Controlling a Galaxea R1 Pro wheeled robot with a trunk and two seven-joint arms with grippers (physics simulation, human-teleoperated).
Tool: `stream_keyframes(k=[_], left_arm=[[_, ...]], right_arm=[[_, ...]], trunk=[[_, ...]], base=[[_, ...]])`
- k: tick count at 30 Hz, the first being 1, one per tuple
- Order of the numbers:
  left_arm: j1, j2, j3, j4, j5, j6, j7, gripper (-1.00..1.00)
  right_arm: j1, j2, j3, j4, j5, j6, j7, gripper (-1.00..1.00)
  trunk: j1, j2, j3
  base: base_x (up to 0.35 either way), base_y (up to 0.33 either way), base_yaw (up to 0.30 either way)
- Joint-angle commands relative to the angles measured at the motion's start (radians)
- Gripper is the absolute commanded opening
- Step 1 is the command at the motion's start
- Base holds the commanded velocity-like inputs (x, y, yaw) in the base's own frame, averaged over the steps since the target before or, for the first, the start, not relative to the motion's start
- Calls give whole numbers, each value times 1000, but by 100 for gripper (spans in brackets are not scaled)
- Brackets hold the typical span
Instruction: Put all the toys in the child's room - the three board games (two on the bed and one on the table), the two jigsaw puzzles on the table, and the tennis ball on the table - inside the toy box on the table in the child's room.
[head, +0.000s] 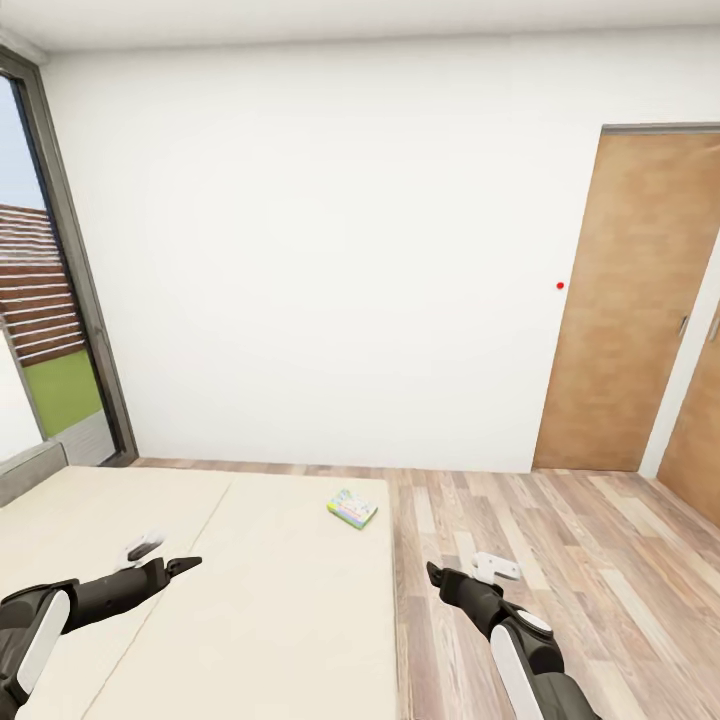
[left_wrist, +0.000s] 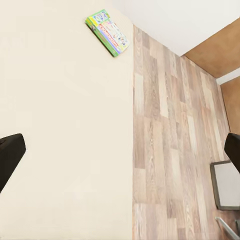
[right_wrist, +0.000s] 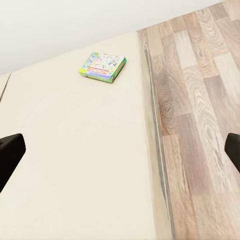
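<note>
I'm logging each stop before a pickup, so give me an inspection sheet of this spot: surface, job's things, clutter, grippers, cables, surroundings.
Surface: beige bed, flat, grey headboard at its left end.
Job's things: one board game, pastel lid with green edge, flat near the bed's far corner by the floor-side edge.
Clutter: nothing seen.
Grippers: left gripper over the bed, right gripper over the floor by the bed's edge; both wide open and empty, short of the game.
Cables: nothing seen.
Surroundings: wood-plank floor, white wall, wooden door, dark-framed window.
</note>
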Motion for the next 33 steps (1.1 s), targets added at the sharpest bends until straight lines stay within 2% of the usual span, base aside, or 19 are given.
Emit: stream_keyframes(k=[1,14,33], left_arm=[[-1,0,1,0,1,5,-3,100],[-1,0,1,0,1,5,-3,100],[-1,0,1,0,0,5,-3,100]], right_arm=[[0,1,-1,-1,-11,4,-7,100],[0,-1,-2,-1,-12,0,-6,100],[0,-1,-2,-1,-12,0,-5,100]], trunk=[[0,-1,-2],[0,-1,-13],[0,-1,-14]], base=[[0,5,105],[0,37,59],[0,258,-28]])
